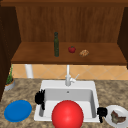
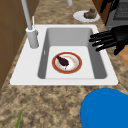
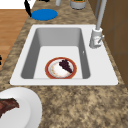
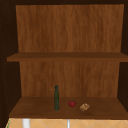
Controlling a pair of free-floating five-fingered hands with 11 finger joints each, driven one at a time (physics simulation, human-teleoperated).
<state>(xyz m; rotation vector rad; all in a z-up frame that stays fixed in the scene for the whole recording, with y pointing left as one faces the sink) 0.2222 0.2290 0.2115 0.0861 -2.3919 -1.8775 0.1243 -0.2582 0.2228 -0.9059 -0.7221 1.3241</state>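
- Left hand [image 2: 113,37]: open, fingers straight, hovering by sink [image 2: 25,65] rim.
- Red-rimmed plate [image 2: 67,62]: below, beyond fingertips, in basin.
- Probably mid-reach; next calls for moving slightly up and left, away from plate.
- Right hand [image 1: 101,112]: beside white plate [image 1: 109,119], state impossible to tell.

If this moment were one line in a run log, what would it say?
left robot hand: open, over sink left rim | right robot hand: at right rim beside white plate | red-rimmed plate: in basin

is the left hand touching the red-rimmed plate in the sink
Apart. In the left side view the left hand hovers with straight fingers over the sink's left rim, while the red-rimmed plate lies on the basin floor with bare basin between them.
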